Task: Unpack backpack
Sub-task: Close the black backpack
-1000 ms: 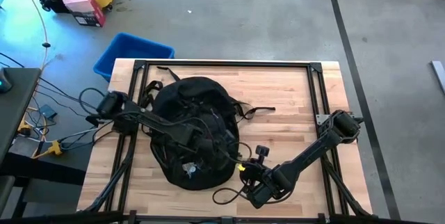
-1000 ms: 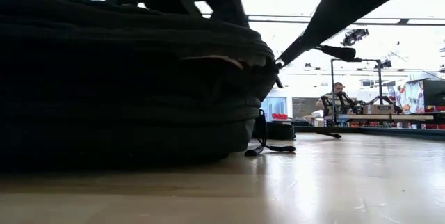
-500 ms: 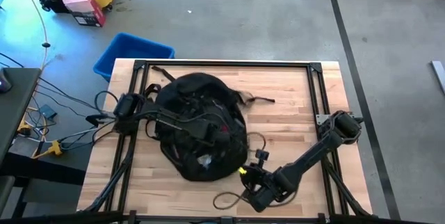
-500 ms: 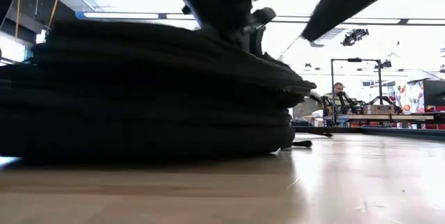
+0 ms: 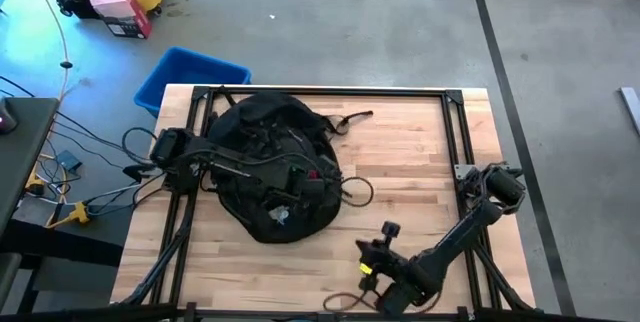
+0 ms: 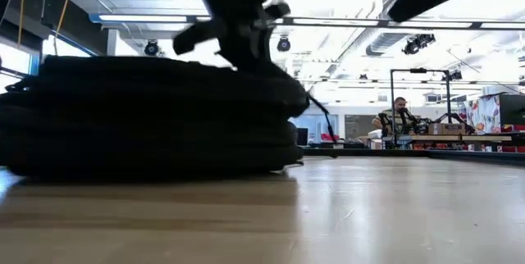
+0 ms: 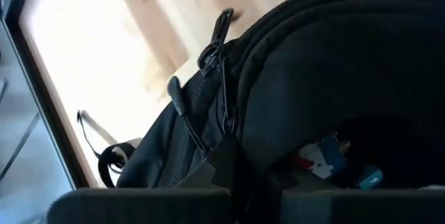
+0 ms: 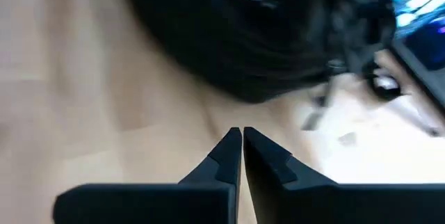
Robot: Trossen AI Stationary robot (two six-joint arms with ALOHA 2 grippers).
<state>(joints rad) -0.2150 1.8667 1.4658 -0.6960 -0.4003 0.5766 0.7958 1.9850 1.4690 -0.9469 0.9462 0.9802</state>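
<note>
The black backpack (image 5: 265, 162) lies flat on the wooden table's left half; it fills the left of the low view (image 6: 148, 116). My left gripper (image 5: 312, 184) reaches over it from the left and is shut on fabric by the zip at its opening (image 7: 233, 182). Coloured things (image 7: 327, 158) show inside the opening. My right gripper (image 5: 375, 262) hovers shut over bare wood near the table's front edge (image 8: 241, 140), apart from the backpack (image 8: 264, 36). A strap (image 5: 350, 118) trails from the pack toward the far right. My left gripper pinches a flap of black fabric beside the zip (image 7: 224, 156) between its two fingers, at the edge of the backpack's opening. One layer or several, I cannot tell. The backpack's underside rests on the table.
A black frame rail (image 5: 330, 91) runs round the table. A blue bin (image 5: 190, 77) stands on the floor past the far left corner. A loose cable (image 5: 345, 297) lies at the front edge. Bare wood (image 5: 420, 162) lies right of the pack. A person (image 6: 399, 116) sits far behind.
The backpack has slid toward the table's far edge and a little left, with my left gripper going along on it. My right gripper has drawn back toward the near edge and to the right, away from the pack.
</note>
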